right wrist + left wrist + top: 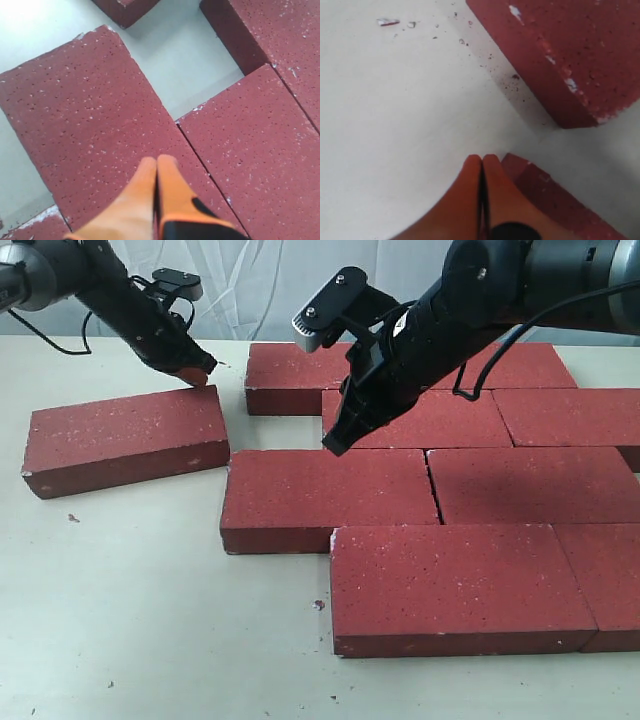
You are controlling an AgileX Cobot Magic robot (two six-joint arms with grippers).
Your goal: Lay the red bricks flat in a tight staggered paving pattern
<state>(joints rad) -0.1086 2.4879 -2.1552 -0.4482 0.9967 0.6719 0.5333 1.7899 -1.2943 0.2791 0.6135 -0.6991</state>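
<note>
One stray brick point(125, 437) lies left of the laid bricks point(330, 490), long axis left-right; the left gripper point(197, 370), pinched together, sits at its far right corner, nearest.

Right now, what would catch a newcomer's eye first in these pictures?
The patch of red bricks laid in staggered rows on the right of the exterior view draws the eye first. One stray brick lies apart and askew on the left, with the shut left end effector by its far corner. The shut right end effector points down over the patch's left side.
</note>
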